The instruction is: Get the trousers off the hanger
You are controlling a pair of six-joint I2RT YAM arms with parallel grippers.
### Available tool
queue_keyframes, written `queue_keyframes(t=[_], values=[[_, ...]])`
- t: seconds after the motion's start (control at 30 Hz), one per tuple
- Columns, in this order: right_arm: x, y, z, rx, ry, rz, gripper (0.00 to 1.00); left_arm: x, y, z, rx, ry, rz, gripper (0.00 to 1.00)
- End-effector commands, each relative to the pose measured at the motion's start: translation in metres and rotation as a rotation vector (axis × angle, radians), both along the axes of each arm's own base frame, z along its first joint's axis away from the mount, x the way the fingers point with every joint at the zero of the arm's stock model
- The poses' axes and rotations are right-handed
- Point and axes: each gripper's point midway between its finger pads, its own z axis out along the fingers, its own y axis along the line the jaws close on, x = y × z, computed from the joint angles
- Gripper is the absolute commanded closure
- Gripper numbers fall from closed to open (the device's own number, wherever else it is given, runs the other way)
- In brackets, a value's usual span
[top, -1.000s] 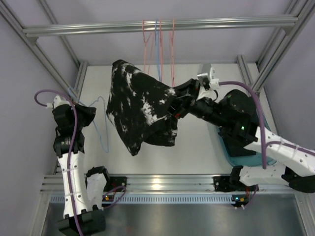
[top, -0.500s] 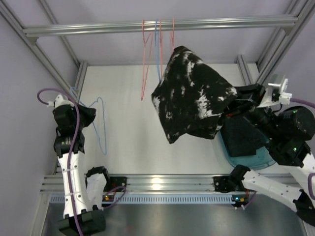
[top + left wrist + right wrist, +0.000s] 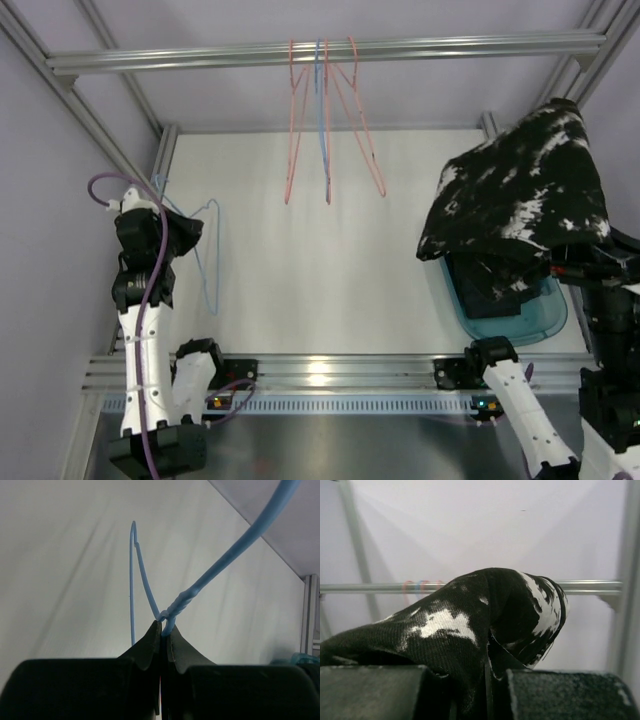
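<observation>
Trousers (image 3: 520, 190), one printed pair, clamped in right hand (image 3: 487, 679).

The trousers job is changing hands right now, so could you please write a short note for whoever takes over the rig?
Left pincer: shut on the bare blue hanger, out to the left.
Right pincer: shut on the printed trousers, held up above the teal bin.
Plain black trousers: dark cloth lying in the bin, apparently this pair.
Done: the printed pair is off its hanger; the hangers on the rail are bare.
Left: probably drop the printed pair into the bin and set the blue hanger down.
</observation>
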Motion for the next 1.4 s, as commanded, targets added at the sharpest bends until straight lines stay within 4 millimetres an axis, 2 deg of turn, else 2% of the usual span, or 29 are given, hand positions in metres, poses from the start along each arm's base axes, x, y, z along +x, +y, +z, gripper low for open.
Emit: queue_keyframes(t=[0.0, 0.13, 0.4, 0.57, 0.67, 0.73, 0.8, 0.83, 0.87, 0.97, 1.03, 1.1, 1.13, 1.17, 1.2, 1.23, 1.27, 1.33, 1.37], values=[[-0.029, -0.048, 0.012, 0.033, -0.089, -0.3, 1.0, 0.009, -0.005, 0.032, 0.031, -0.101, -0.025, 1.0], [-0.038, -0.074, -0.017, -0.02, -0.037, -0.502, 1.0, 0.011, -0.011, 0.039, 0.038, -0.117, -0.046, 1.0], [-0.044, -0.1, -0.094, -0.137, 0.148, -0.722, 1.0, 0.011, -0.016, 0.043, 0.035, -0.137, -0.053, 1.0], [-0.028, -0.124, -0.149, -0.231, 0.345, -0.854, 1.0, 0.007, -0.016, 0.052, 0.058, -0.164, -0.056, 1.0], [-0.015, -0.132, -0.17, -0.266, 0.417, -0.89, 1.0, 0.005, -0.016, 0.056, 0.07, -0.181, -0.058, 1.0], [0.0, -0.131, -0.179, -0.299, 0.451, -0.874, 1.0, 0.004, -0.016, 0.055, 0.071, -0.181, -0.058, 1.0], [0.024, -0.128, -0.191, -0.332, 0.482, -0.847, 1.0, 0.003, -0.017, 0.055, 0.071, -0.181, -0.063, 1.0], [0.038, -0.126, -0.204, -0.35, 0.51, -0.823, 1.0, 0.002, -0.017, 0.056, 0.078, -0.187, -0.066, 1.0], [0.053, -0.124, -0.204, -0.362, 0.508, -0.808, 1.0, 0.002, -0.017, 0.058, 0.081, -0.19, -0.069, 1.0], [0.094, -0.119, -0.23, -0.4, 0.585, -0.747, 1.0, -0.004, -0.018, 0.07, 0.111, -0.229, -0.083, 1.0], [0.117, -0.115, -0.233, -0.405, 0.58, -0.711, 1.0, -0.009, -0.022, 0.081, 0.139, -0.266, -0.114, 1.0], [0.145, -0.113, -0.256, -0.424, 0.655, -0.678, 1.0, -0.014, -0.031, 0.091, 0.151, -0.297, -0.166, 1.0], [0.157, -0.112, -0.258, -0.42, 0.651, -0.664, 1.0, -0.016, -0.034, 0.095, 0.167, -0.312, -0.191, 1.0], [0.173, -0.112, -0.272, -0.423, 0.703, -0.649, 1.0, -0.019, -0.037, 0.098, 0.174, -0.323, -0.208, 1.0], [0.182, -0.111, -0.277, -0.409, 0.718, -0.641, 1.0, -0.023, -0.04, 0.102, 0.189, -0.342, -0.235, 1.0], [0.192, -0.111, -0.274, -0.394, 0.699, -0.637, 1.0, -0.026, -0.042, 0.106, 0.202, -0.36, -0.247, 1.0], [0.205, -0.109, -0.288, -0.397, 0.74, -0.617, 1.0, -0.029, -0.044, 0.109, 0.211, -0.372, -0.261, 1.0], [0.222, -0.101, -0.291, -0.384, 0.746, -0.562, 1.0, -0.034, -0.051, 0.113, 0.235, -0.394, -0.312, 1.0], [0.233, -0.1, -0.306, -0.386, 0.796, -0.543, 1.0, -0.035, -0.054, 0.114, 0.241, -0.402, -0.332, 1.0]])
